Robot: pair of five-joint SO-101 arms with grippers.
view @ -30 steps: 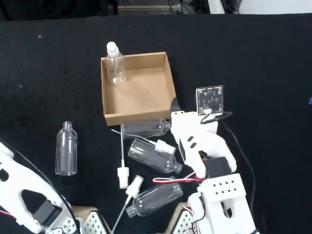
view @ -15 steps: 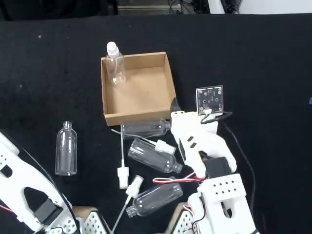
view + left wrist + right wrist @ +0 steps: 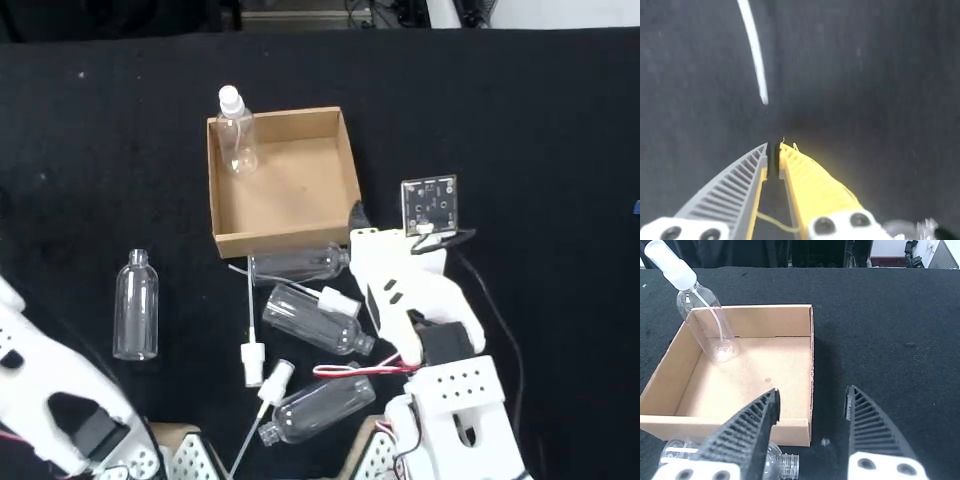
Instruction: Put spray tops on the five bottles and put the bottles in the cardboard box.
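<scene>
Left arm [image 3: 45, 395] drifts sideways at near-left corner. Left gripper [image 3: 774, 149] pinched closed, apparently empty, near dip tube [image 3: 754, 50]. Right gripper [image 3: 812, 390] half open, empty, beside box [image 3: 350, 165]. One capped bottle [image 3: 237, 130] boxed; four outside await tops. Next: grasp loose spray top [image 3: 253, 358].

Robotics lab or workshop. Desk [image 3: 560, 120] draped in black cloth. White printed arm [image 3: 415, 290] carries a bare circuit board [image 3: 430, 203] and loose red-white wires [image 3: 350, 370]. Cable tangle [image 3: 400, 12] past far edge. Ribbed plastic right pincer [image 3: 812, 389].
</scene>
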